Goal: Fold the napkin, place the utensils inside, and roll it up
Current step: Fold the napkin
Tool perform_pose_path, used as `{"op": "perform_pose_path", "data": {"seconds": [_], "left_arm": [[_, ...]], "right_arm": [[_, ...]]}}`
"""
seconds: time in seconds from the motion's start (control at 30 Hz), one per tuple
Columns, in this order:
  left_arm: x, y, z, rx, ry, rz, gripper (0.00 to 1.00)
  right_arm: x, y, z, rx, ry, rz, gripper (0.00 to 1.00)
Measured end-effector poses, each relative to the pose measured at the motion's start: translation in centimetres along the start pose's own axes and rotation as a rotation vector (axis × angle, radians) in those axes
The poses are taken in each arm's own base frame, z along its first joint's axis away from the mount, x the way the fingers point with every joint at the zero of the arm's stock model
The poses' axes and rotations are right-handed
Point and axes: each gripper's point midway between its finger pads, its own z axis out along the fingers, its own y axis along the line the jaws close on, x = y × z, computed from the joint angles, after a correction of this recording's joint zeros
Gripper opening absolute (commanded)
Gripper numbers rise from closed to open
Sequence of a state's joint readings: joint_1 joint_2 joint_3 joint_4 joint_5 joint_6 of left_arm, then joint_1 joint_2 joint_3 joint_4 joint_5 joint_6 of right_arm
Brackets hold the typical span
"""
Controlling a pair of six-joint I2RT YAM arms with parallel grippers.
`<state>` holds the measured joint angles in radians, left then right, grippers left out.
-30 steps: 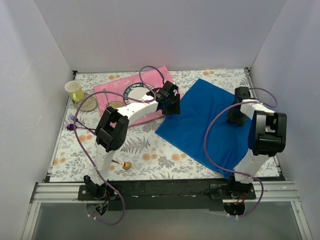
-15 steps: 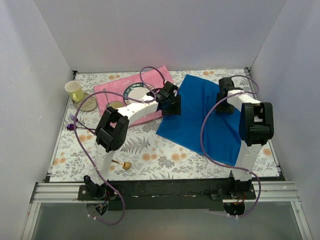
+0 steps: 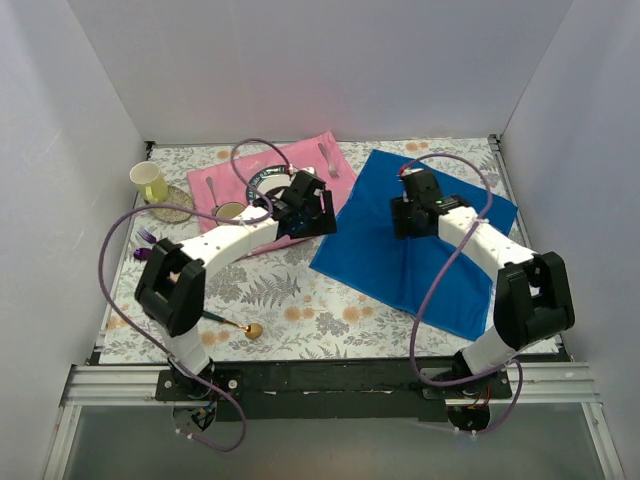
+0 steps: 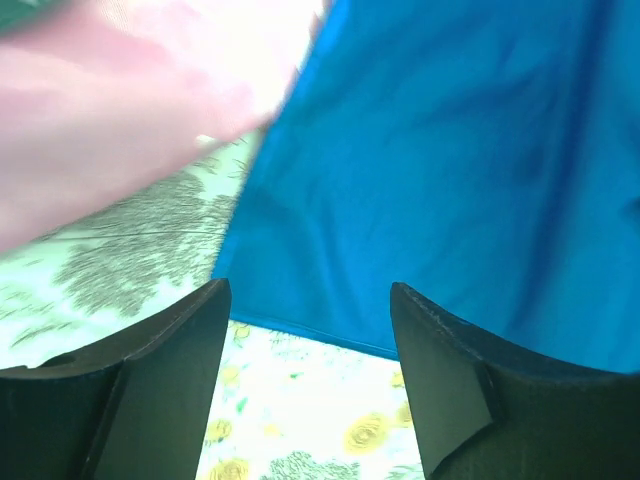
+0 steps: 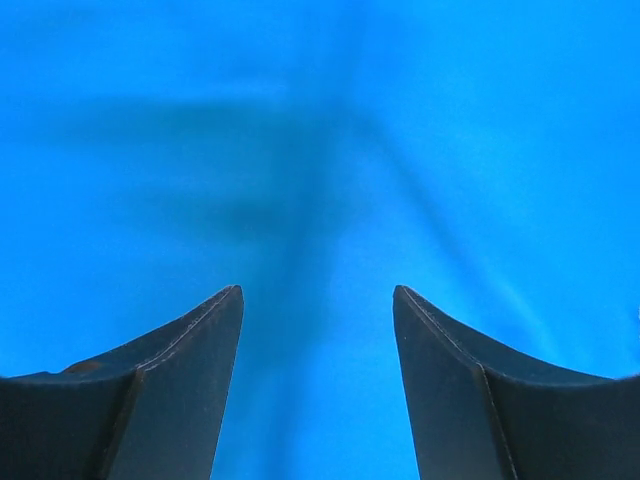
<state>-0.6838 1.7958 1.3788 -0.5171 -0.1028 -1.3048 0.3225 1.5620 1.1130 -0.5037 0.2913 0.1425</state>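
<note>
Floral tbl (image 3: 290, 290) | napkin (image 3: 370, 255) spread | L gripper (image 4: 310, 290), R gripper (image 5: 318, 292) agape

Royal-blue napkin (image 3: 370, 260) flat, unfolded, at right — gold-bowled spoon (image 3: 247, 329) well apart, front-left.

Standing here, I can read nothing: no lettering, label, brand or number comes out clearly in any view. The one doubtful spot is the dark band round the plate (image 3: 265, 186) on the pink mat (image 3: 300, 155) — too small to tell whether it carries letters or only a pattern.
</note>
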Motion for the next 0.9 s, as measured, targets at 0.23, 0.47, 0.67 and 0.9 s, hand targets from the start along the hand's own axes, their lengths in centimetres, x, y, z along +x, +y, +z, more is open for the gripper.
{"op": "perform_pose_path", "data": {"seconds": [0.23,0.47,0.67,0.9], "left_arm": [[-8.3,3.3,-8.8,-0.042,-0.306,-0.235,0.79],[-10.4,8.6,-12.4,-0.176,-0.427,-0.348,0.81],[-9.1,12.0,-12.1,-0.271,-0.407,-0.373,0.8],[-8.6,12.8,-12.2,-0.285,-0.401,-0.378,0.8]], "right_arm": [[-1.4,13.7,-1.6,-0.268,-0.074,-0.209,0.52],[1.5,24.6,-0.2,-0.332,-0.032,-0.402,0.37],[3.5,28.2,-0.5,-0.363,-0.023,-0.48,0.54],[3.7,28.6,-0.1,-0.384,-0.015,-0.472,0.56]]}}
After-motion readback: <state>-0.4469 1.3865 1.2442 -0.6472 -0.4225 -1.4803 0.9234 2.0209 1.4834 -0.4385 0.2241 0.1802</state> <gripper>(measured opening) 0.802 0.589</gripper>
